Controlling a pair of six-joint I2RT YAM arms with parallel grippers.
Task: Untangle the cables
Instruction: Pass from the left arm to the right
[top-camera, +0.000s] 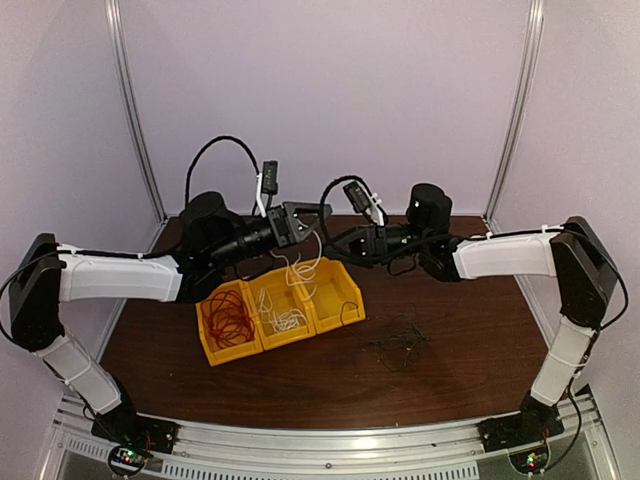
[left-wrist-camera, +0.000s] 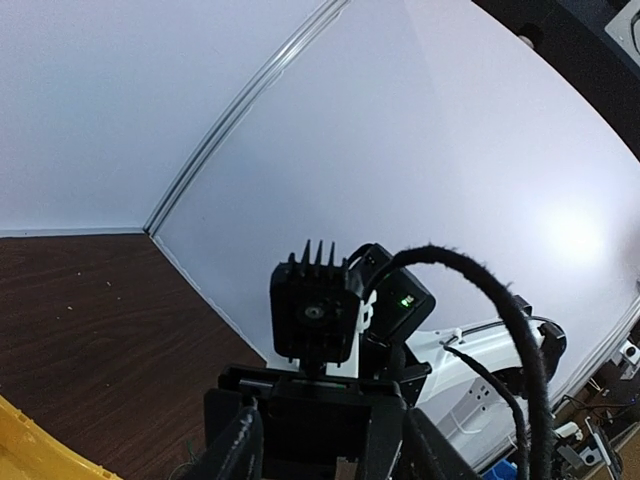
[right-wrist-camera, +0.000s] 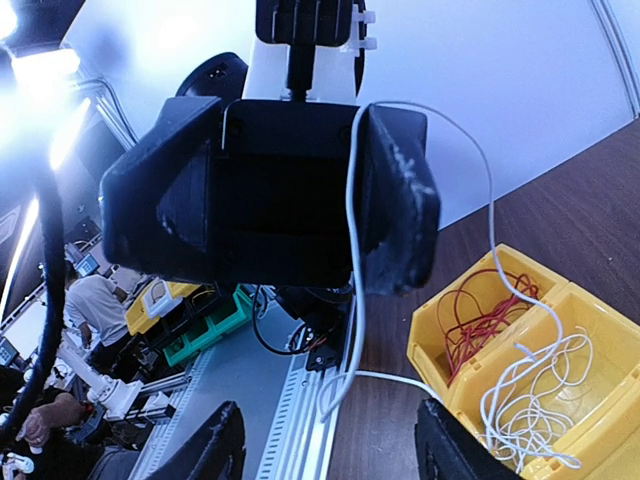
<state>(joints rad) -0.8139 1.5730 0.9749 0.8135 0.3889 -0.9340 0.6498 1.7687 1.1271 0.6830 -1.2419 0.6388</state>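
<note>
One white cable (right-wrist-camera: 352, 250) rises from the middle yellow bin (top-camera: 283, 340) and drapes over a finger of the left gripper (top-camera: 300, 222) above it. The jaws are apart, hooking rather than pinching, probably to lift the strand free. The right gripper (right-wrist-camera: 328, 432) hangs alongside, jaws open and empty. Left of that bin lie red cables (top-camera: 228, 318) — right of it, a black tangle (top-camera: 398, 342) on the desk (top-camera: 470, 350).

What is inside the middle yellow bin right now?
A loose heap of white cables, with strands rising out toward the left gripper. The heap covers part of the floor of the middle bin, so anything beneath it cannot be seen.
</note>
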